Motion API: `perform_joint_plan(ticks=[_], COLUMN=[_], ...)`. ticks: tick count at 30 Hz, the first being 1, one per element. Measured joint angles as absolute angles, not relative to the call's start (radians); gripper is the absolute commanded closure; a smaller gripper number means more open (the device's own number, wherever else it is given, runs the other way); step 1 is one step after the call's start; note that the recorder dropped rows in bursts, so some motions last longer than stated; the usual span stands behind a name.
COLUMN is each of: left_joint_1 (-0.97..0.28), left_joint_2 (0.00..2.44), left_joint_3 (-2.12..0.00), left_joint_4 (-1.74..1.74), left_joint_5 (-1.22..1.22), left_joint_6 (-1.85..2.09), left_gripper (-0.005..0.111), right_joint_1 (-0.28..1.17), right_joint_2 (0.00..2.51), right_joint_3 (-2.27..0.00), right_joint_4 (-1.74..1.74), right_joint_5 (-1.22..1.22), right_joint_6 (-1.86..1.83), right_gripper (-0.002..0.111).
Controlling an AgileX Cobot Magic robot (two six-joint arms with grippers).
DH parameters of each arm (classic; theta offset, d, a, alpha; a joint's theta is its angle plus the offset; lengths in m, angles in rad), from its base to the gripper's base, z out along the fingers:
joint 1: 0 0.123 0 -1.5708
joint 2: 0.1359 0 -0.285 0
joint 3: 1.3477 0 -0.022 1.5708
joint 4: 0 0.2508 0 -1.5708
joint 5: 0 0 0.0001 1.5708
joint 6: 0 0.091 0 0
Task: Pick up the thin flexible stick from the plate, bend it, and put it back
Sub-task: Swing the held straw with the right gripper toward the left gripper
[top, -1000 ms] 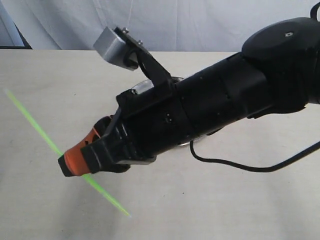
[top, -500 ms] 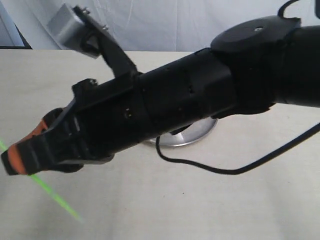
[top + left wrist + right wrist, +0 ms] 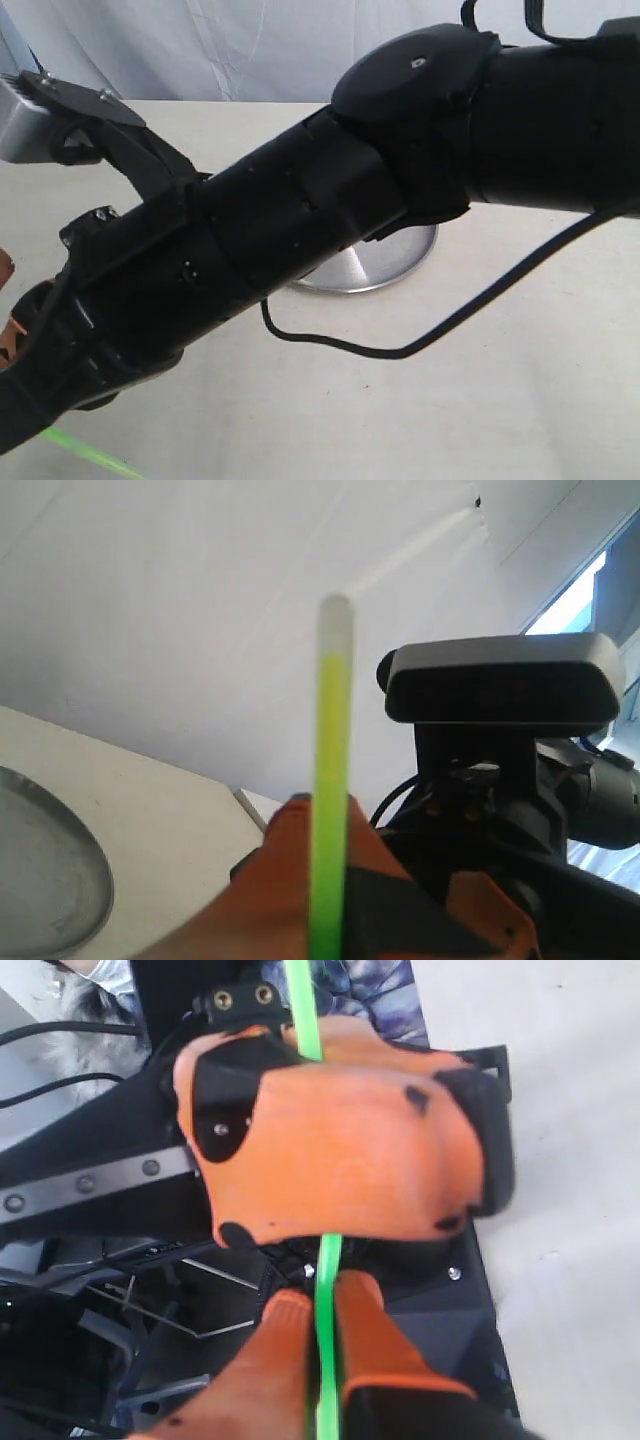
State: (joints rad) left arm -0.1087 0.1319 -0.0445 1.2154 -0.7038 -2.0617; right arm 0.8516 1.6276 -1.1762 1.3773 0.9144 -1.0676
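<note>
Since a second ago the right arm has swung further across the exterior view and nearer the camera, uncovering more of the plate (image 3: pixel 388 264); only a short green length now shows beneath the arm. The thin flexible stick (image 3: pixel 331 710) is off the plate, pinched by both: left gripper (image 3: pixel 324 818) clamped on it, free end jutting beyond its tips; right gripper (image 3: pixel 322 1307) closed on it just beside the left. Plate lies well behind both grippers. Judgement: stick near weightless, springy, slick; holds sit close together, so bending likely needs a firm pinch and tilted wrists, else it slips or flicks out.
</note>
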Motion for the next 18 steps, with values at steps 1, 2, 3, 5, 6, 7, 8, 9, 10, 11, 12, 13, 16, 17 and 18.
perform_joint_plan(ticks=[1, 2, 3, 5, 6, 7, 8, 9, 10, 11, 12, 13, 16, 17, 18], left_joint_1=[-0.109, -0.109, -0.109, -0.109, -0.109, -0.109, -0.109, -0.109, -0.109, -0.109, -0.109, -0.109, -0.109, -0.109, -0.110], left_joint_2=[0.132, 0.132, 0.132, 0.132, 0.132, 0.132, 0.132, 0.132, 0.132, 0.132, 0.132, 0.132, 0.130, 0.130, 0.128], left_joint_3=[-0.046, -0.049, -0.049, -0.049, -0.049, -0.049, -0.049, -0.049, -0.049, -0.051, -0.051, -0.053, -0.058, -0.058, -0.058], left_joint_4=[1.221, 1.228, 1.235, 1.255, 1.267, 1.277, 1.285, 1.297, 1.307, 1.319, 1.337, 1.353, 1.408, 1.421, 1.426], left_joint_5=[-0.704, -0.704, -0.704, -0.704, -0.704, -0.704, -0.704, -0.704, -0.702, -0.700, -0.697, -0.697, -0.697, -0.697, -0.697], left_joint_6=[-2.061, -2.059, -2.053, -2.040, -2.033, -2.031, -2.028, -2.026, -2.026, -2.026, -2.026, -2.026, -2.030, -2.032, -2.037], left_gripper=[0.106, 0.106, 0.106, 0.106, 0.106, 0.106, 0.106, 0.106, 0.106, 0.106, 0.106, 0.106, 0.106, 0.106, 0.106], right_joint_1=[0.852, 0.852, 0.849, 0.849, 0.848, 0.848, 0.848, 0.848, 0.848, 0.848, 0.848, 0.848, 0.843, 0.841, 0.841], right_joint_2=[1.628, 1.628, 1.628, 1.628, 1.628, 1.628, 1.628, 1.628, 1.628, 1.628, 1.628, 1.628, 1.628, 1.628, 1.628], right_joint_3=[-1.180, -1.185, -1.188, -1.188, -1.188, -1.188, -1.188, -1.188, -1.188, -1.188, -1.188, -1.188, -1.188, -1.188, -1.188], right_joint_4=[1.365, 1.356, 1.344, 1.333, 1.330, 1.327, 1.325, 1.323, 1.321, 1.321, 1.321, 1.320, 1.320, 1.320, 1.320], right_joint_5=[0.919, 0.921, 0.923, 0.925, 0.925, 0.925, 0.925, 0.925, 0.926, 0.926, 0.928, 0.931, 0.942, 0.947, 0.948], right_joint_6=[-1.058, -1.054, -1.046, -1.024, -1.012, -0.997, -0.982, -0.972, -0.962, -0.943, -0.929, -0.916, -0.896, -0.893, -0.885], right_gripper=[0.109, 0.109, 0.109, 0.109, 0.109, 0.109, 0.109, 0.109, 0.109, 0.109, 0.109, 0.109, 0.109, 0.109, 0.109])
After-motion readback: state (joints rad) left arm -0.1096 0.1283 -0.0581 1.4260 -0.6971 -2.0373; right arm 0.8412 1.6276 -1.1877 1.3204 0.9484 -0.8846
